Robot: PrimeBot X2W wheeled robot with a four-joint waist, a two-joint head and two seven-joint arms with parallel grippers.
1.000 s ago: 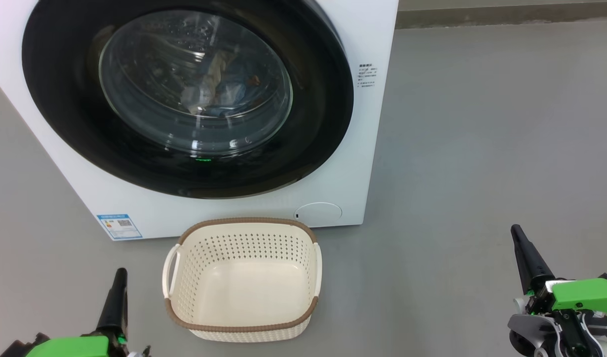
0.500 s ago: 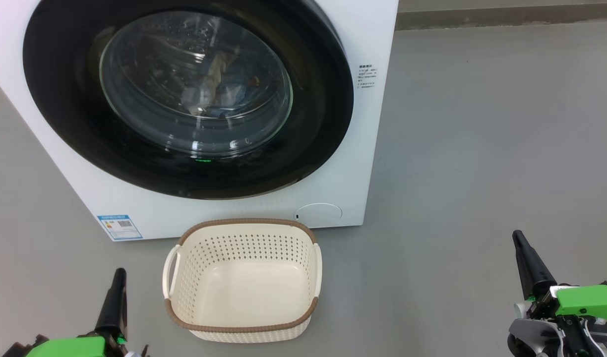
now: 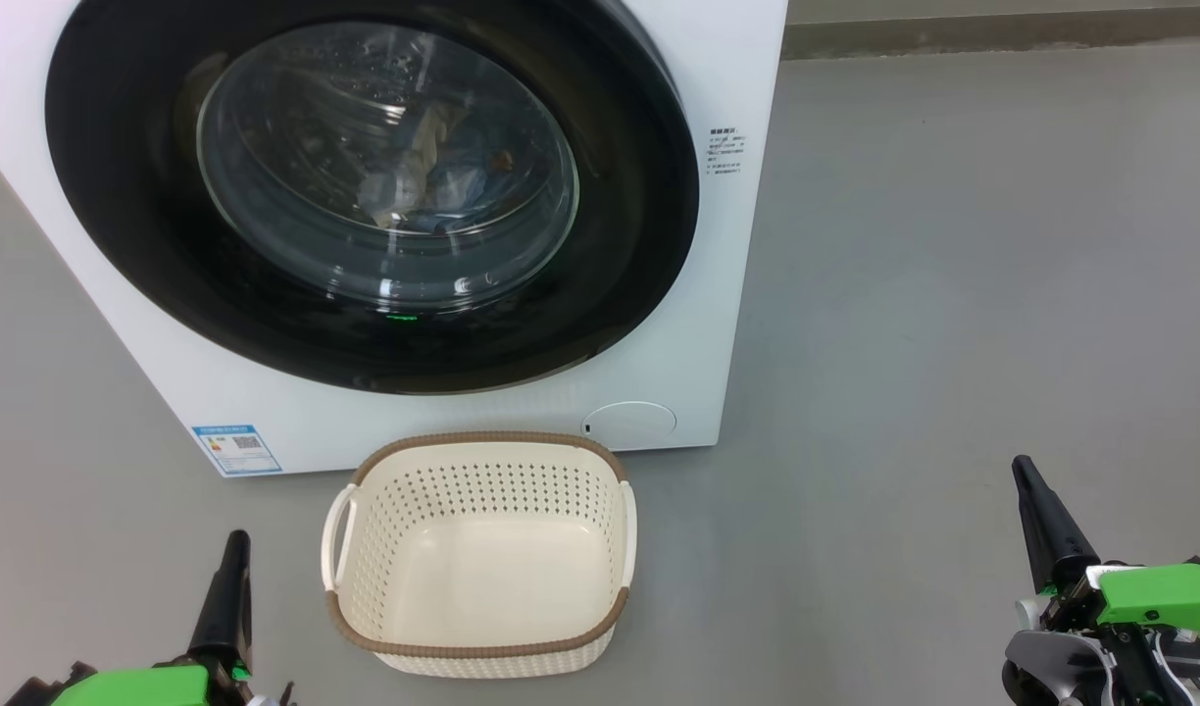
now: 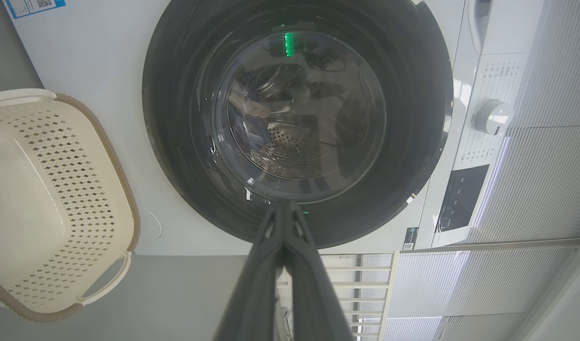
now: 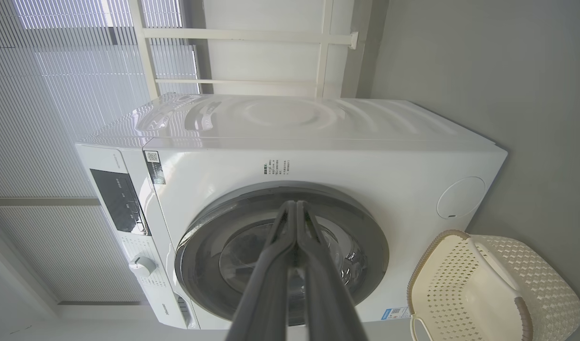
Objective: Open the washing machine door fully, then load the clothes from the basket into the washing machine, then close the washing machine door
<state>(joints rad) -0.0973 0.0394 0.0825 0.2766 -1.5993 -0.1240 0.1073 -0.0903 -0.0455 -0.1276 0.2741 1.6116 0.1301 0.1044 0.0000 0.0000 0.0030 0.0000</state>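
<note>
door: washing machine door closed, clothes behind its glass | basket: on the floor, just before the washing machine | left claw: pinched together, holding nothing, just left of basket | right claw: pinched together, holding nothing, well apart to basket's right

Grey floor, pale slatted blinds and a white railing surround the scene.

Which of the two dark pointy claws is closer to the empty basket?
The left end effector, shut, close beside the basket; the right end effector stands far off across the floor.
</note>
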